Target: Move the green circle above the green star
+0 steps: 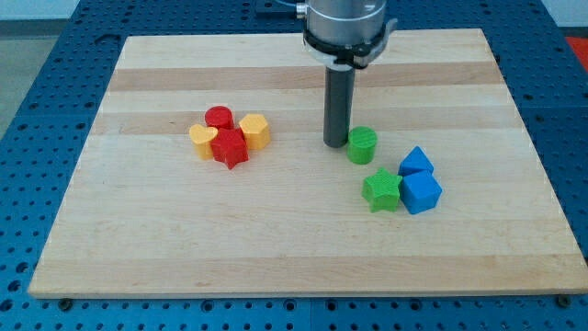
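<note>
The green circle (362, 145) is a small green cylinder standing right of the board's middle. The green star (381, 190) lies just below it and slightly to the view's right, a small gap between them. My tip (335, 143) is the lower end of a dark rod coming down from the view's top. It rests on the board right next to the green circle's left side, touching it or nearly so.
A blue triangle block (415, 161) and a blue cube (422, 193) sit right of the green star. A cluster at the left middle holds a red circle (219, 117), a red star (230, 148), a yellow heart (202, 140) and a yellow hexagon (254, 131). The wooden board (294, 257) lies on a blue perforated table.
</note>
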